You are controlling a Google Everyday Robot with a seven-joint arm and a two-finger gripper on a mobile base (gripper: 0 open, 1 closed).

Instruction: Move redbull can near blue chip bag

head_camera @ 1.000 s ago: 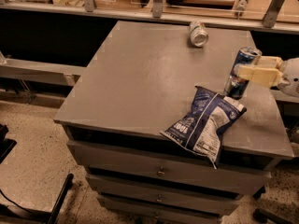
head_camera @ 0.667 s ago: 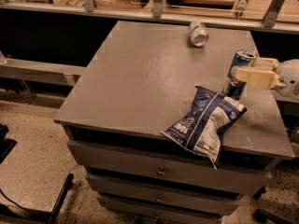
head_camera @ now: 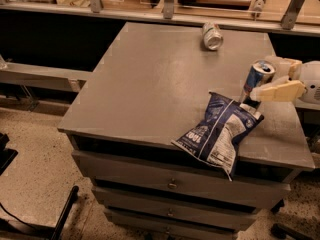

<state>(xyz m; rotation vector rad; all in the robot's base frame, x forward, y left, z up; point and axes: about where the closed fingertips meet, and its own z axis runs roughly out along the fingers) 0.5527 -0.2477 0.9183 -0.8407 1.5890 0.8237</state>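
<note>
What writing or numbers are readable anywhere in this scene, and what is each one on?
"100", roughly, in large white characters on the blue chip bag at the table's front edge.
Smaller print on the bag: too blurred.
The redbull can, beside the open gripper at right: nothing legible.
The silvery can lying at the back: nothing legible.

The blue chip bag (head_camera: 220, 134) is dark navy with white stripes and white lettering. Just behind the bag, the redbull can (head_camera: 255, 80) is blue and silver with a silver top, beside the open cream-coloured claw (head_camera: 262, 79). Well behind the bag lies a silvery-white can (head_camera: 212, 36). The table (head_camera: 150, 84) is grey.
</note>
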